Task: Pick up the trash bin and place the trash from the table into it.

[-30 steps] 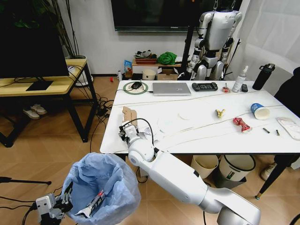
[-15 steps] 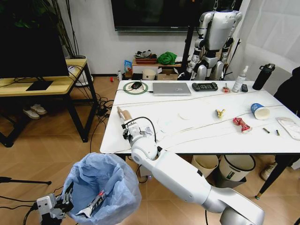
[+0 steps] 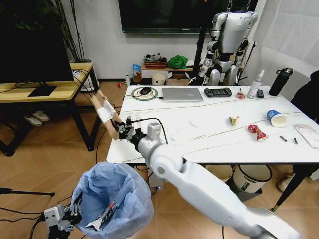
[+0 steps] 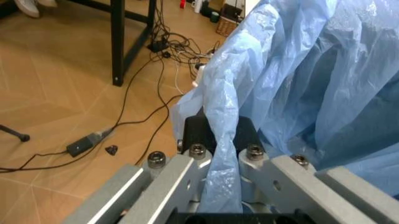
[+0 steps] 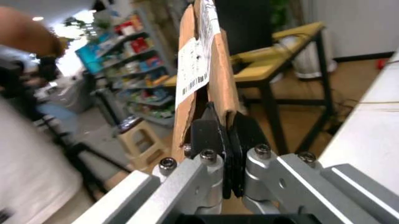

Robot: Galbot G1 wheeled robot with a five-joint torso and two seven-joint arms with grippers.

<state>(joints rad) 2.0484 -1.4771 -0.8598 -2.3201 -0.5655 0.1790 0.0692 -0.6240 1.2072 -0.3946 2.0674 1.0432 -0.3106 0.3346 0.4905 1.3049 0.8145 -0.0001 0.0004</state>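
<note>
Off the near-left corner of the bench [image 3: 209, 142], the right end effector [image 3: 119, 132] was clenched on a strip of torn brown cardboard [image 3: 104, 110], holding it upright in the air beyond the bench edge. From the right wrist view the pads [image 5: 209, 135] pinched the cardboard's lower end, leaving most of its length free above, presumably so it could be let fall into the bin without snagging. Lower down, the left end effector [image 3: 67, 219] gripped a fold of the light-blue bag at the rim of the trash bin [image 3: 112, 196]; the left wrist view showed that plastic nipped between its fingers [image 4: 193, 133]. Held this way, the bin hung with its mouth open upward, near and below the cardboard, seemingly to catch it. A white sticker [image 5: 194, 70] on the cardboard carried a barcode and small print too fine to read. More trash lay across the bench: a white round lid [image 3: 196, 122], a red wrapper [image 3: 257, 132], a blue-white paper cup [image 3: 275, 118].
</note>
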